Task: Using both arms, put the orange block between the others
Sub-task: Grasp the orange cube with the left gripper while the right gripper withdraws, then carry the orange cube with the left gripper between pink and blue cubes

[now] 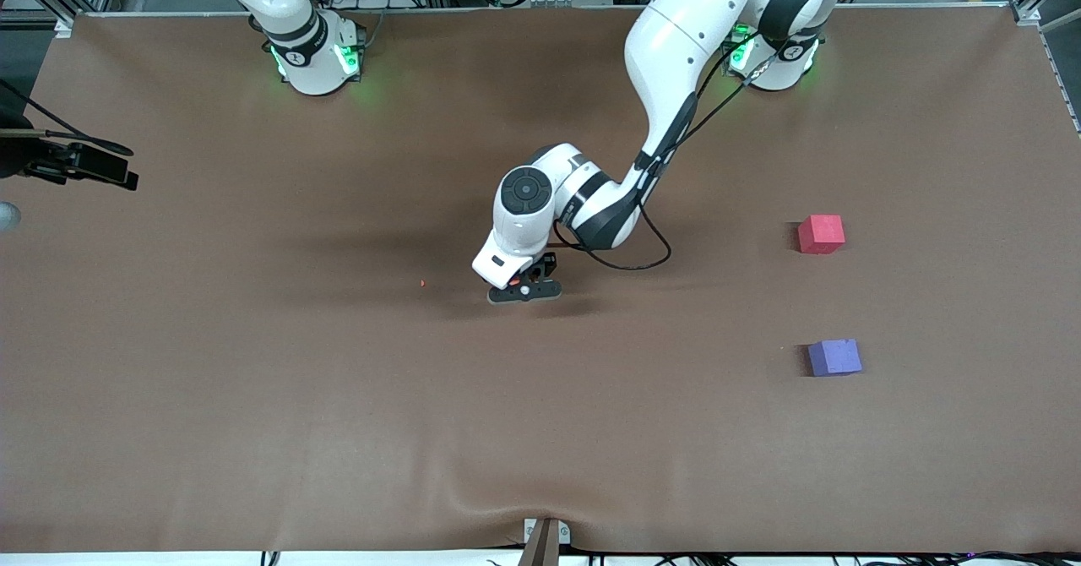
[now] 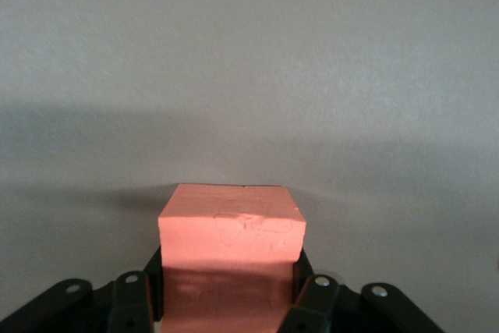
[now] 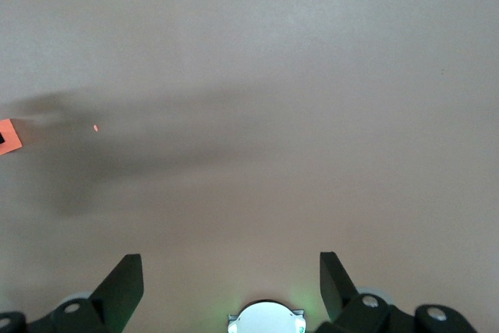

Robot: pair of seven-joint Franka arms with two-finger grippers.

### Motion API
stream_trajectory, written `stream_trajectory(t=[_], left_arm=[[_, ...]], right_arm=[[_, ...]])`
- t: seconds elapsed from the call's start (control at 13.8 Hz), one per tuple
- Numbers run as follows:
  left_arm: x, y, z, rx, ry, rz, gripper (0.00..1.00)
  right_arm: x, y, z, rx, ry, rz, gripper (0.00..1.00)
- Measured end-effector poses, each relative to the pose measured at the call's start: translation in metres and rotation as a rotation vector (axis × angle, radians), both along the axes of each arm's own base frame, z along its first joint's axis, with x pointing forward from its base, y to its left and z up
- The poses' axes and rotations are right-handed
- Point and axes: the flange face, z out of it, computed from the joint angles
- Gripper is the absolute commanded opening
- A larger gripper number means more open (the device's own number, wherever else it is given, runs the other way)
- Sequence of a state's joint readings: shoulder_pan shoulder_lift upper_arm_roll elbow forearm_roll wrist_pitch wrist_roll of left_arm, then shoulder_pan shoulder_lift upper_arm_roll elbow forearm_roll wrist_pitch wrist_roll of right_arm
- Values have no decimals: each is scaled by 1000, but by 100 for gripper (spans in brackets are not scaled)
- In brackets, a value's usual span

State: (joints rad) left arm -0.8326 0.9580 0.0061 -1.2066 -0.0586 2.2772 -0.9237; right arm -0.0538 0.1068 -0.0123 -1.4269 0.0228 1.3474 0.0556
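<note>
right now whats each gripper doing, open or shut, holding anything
Left gripper: shut on the orange block, down at the table's middle.
Right gripper: open, holding nothing, waiting above bare table.

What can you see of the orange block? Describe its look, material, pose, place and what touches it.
The orange block is a small, bright orange cube with a matte, foam-like surface and faint dents on its top face. It sits squarely between the fingers of the left gripper, which is shut on its two sides. It is near the middle of the brown table, well apart from the red and purple cubes. From the front, the gripper hides nearly all of it.
</note>
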Motion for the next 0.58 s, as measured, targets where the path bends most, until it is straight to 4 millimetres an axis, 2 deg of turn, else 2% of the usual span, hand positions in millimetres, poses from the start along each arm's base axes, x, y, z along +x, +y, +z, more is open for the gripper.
stream_trajectory(t=[0.14, 0.22, 0.58], left_arm=[[14, 16, 19, 47, 1, 11, 0], [24, 28, 40, 71, 11, 27, 0], [75, 122, 165, 155, 33, 110, 0]], right_arm=[[-1, -12, 0, -3, 0, -22, 100], [-1, -16, 0, -3, 0, -29, 100], [-1, -15, 0, -4, 0, -27, 100]])
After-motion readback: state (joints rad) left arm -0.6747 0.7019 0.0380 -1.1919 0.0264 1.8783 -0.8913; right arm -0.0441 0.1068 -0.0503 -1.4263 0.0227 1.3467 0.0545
